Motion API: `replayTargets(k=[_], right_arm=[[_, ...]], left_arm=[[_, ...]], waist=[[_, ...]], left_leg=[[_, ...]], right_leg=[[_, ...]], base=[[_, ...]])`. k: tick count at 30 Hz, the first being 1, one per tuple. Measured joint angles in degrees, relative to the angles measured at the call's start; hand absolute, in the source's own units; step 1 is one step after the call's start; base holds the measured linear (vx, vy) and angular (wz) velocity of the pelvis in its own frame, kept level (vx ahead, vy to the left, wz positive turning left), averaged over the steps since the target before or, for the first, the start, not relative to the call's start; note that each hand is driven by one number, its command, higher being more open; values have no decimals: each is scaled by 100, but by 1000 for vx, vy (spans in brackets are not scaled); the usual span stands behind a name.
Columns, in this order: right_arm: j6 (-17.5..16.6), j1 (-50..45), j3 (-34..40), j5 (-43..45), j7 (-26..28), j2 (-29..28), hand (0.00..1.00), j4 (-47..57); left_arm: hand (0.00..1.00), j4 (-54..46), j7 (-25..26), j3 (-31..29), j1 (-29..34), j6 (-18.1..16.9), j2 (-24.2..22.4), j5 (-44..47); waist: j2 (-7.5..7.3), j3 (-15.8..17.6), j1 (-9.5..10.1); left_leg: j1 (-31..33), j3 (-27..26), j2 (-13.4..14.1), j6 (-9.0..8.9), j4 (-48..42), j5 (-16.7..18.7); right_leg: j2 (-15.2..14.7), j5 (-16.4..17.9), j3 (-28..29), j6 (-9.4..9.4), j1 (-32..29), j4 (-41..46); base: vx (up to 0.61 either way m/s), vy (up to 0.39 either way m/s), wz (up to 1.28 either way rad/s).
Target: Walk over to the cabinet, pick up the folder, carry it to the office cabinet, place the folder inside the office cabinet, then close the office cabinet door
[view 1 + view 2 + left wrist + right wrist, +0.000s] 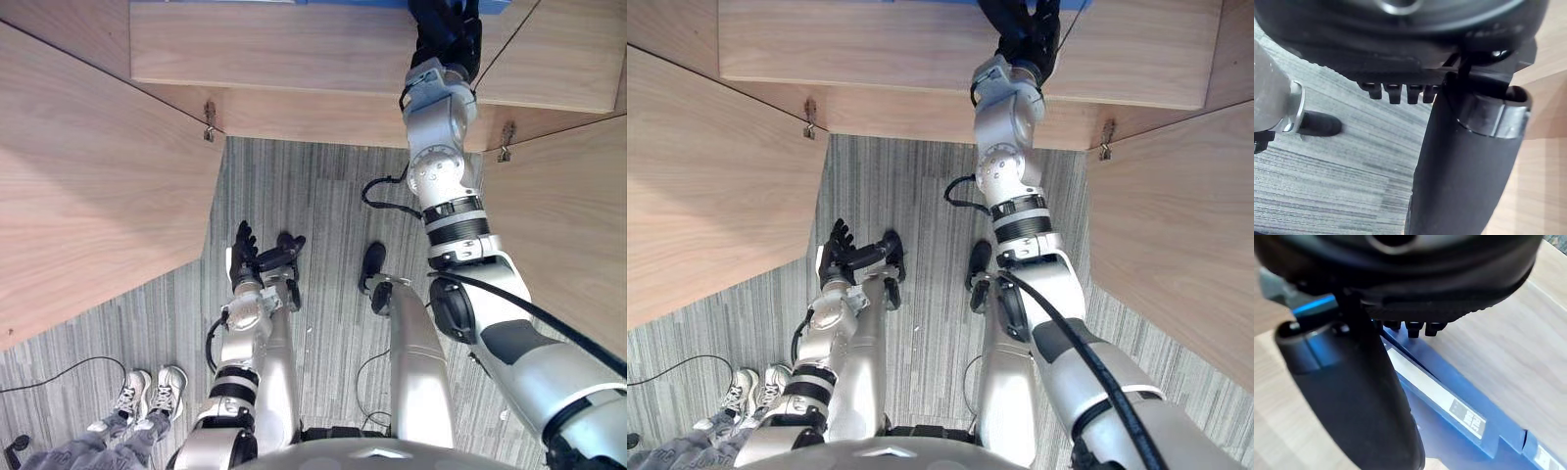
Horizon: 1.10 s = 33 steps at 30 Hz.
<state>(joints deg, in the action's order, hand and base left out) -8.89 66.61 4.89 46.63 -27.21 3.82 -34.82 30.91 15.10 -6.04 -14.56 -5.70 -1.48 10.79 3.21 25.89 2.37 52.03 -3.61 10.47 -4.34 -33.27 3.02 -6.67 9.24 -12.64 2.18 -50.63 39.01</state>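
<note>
Folder (1440,396): blue, with a white label strip along its edge. Lay flat on the wooden shelf (274,44) of the cabinet, at the far edge of the scene and right of the middle. Showed in the head views as a thin blue band at the far side of the shelf, partly covered by the hand above it.

Right hand (446,29): reached far forward on an outstretched arm and sat directly over the folder. Seen from its own wrist, hung just above the blue cover, with the thumb stretched out straight on one side and the fingertips (1414,328) in a short row past the palm. Looked released, with nothing curled round the folder's edge. Could not tell whether the fingertips touched the cover or stopped just short of it.

Left hand (253,262): hung low and near, well apart from the folder, over the grey striped floor (313,186). Was relaxed and spread, holding nothing.

Cabinet doors: stood swung open on both sides, the left door (88,176) and the right door (558,225), each on a metal hinge (210,119) at the shelf's near corners.

Near left corner: held a person's legs in grey trousers and white shoes (147,392), standing on the floor.
</note>
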Motion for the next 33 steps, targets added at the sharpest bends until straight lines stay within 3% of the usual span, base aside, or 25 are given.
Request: replayTargets(k=[7,13,22,30,33], right_arm=[[446,-356,-937,-671,524,534,100,37],[666,-976,-1941,-1859,1380,1136,100,1170],[769,-1883,-2097,-3562,2107,1486,100,2027],[787,-2260,-2244,-3436,2898,1809,100,2161],[809,-2272,-2480,-2564,3276,2024,100,2157]], left_arm=[[100,29,-97,-5,-53,6,156,0],[100,26,-232,-8,-55,9,267,-3],[100,-66,-397,-6,-1,10,386,-16],[100,-272,-607,-1,113,12,435,-27],[100,-468,-708,9,313,1,517,-28]], waist=[[-1,0,-55],[-4,-1,-58],[-88,-45,34],[-145,-69,35],[-246,-79,38]], left_leg=[[-85,-18,36,12,39,-16],[-98,-40,52,13,67,-15],[-120,-71,54,83,4,37],[-123,-80,44,87,16,39],[-159,-112,42,87,54,39]], right_leg=[[51,-83,6,-9,121,-155],[70,-91,4,-18,144,-211],[60,-83,14,-32,188,-210],[51,-83,14,-36,187,-209],[50,-83,35,-37,190,-220]], base=[[7,53,-3],[29,42,0],[9,49,-1],[16,44,0],[18,31,-1]])
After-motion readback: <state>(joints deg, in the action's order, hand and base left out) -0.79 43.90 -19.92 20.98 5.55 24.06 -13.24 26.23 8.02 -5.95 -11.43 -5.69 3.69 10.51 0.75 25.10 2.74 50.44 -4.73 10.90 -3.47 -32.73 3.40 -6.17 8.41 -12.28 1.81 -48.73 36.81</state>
